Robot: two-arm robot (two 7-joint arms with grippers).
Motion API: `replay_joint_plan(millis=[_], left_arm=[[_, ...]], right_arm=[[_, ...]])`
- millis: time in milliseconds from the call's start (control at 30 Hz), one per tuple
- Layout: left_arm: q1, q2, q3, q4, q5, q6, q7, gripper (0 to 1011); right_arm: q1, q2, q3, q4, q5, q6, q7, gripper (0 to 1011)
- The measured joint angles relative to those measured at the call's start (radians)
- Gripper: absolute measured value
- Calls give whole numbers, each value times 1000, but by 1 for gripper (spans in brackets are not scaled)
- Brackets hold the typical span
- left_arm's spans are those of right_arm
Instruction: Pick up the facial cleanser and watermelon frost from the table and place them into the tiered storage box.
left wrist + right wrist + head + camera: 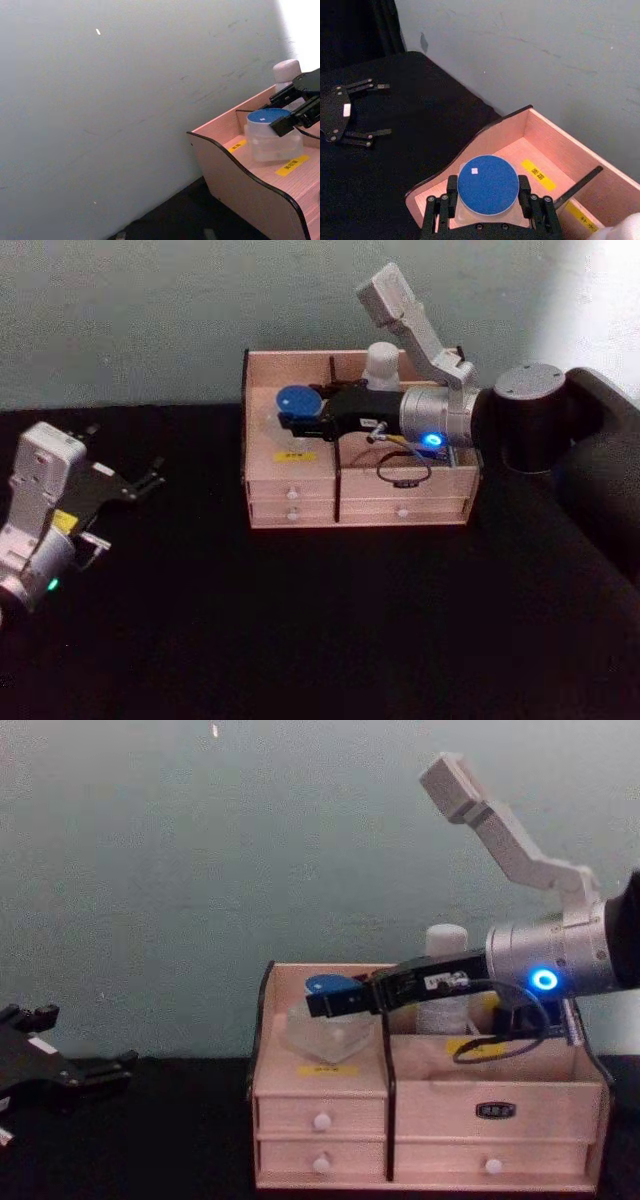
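Gripper (487, 202) hides jar (487, 184) sides.

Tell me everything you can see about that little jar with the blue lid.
The jar is a small round tub with a flat blue lid and a clear, frosted-looking body. It sits upright in the left compartment of the tiered storage box, behind a yellow label. The right gripper holds it, black fingers flanking the lid.

The box (300, 485) is pale, matt wood with dark edges. Inside it, a clear plastic jar (272, 140) has a smooth blue lid (487, 184).
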State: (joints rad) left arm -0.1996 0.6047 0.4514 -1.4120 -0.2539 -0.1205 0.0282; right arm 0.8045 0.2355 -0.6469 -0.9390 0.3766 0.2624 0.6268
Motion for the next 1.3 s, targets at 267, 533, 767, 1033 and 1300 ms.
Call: replay_joint_plan(millis=[267,533,767,1033,1300], left_arm=[[0,0,0,0,0,0,0,1001],[0,0,0,0,0,0,0,1001],[0,0,0,0,0,0,0,1001],[0,0,0,0,0,0,0,1001],[0,0,0,0,0,0,0,1001]], right_arm=[[3,-7,2,10,-8,-1,12,723],[2,-15,4,10,-13,6,13,723],[2,-18,2,15,-19,16,16,723],[5,-24,6,25,-20,20,16,723],[5,-25,8,26,-20,22,13,723]])
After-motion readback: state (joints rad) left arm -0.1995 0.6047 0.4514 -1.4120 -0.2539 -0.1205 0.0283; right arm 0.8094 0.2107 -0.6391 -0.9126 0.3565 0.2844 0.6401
